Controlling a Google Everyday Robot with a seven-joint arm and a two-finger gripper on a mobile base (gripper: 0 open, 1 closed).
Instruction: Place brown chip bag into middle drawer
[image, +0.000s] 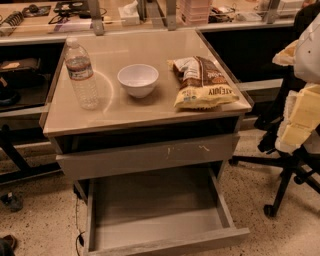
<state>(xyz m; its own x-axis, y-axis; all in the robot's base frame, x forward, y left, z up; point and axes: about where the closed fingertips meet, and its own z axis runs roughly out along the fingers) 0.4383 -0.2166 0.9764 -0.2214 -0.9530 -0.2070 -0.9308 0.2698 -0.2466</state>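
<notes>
The brown chip bag (202, 81) lies flat on the right side of the cabinet's top, its yellow band with dark letters toward the front edge. The middle drawer (157, 212) is pulled wide open below, with a bare grey floor and nothing in it. My gripper (299, 117) hangs with the pale arm at the right edge of the view, to the right of the cabinet and above the height of its top. It is well apart from the bag and holds nothing that I can see.
A white bowl (138, 79) and a clear water bottle (81, 74) stand on the cabinet top (120, 107) left of the bag. The drawer front with pale scratch marks (150, 155) sits slightly out above the open drawer. An office chair base (287, 172) stands at the right.
</notes>
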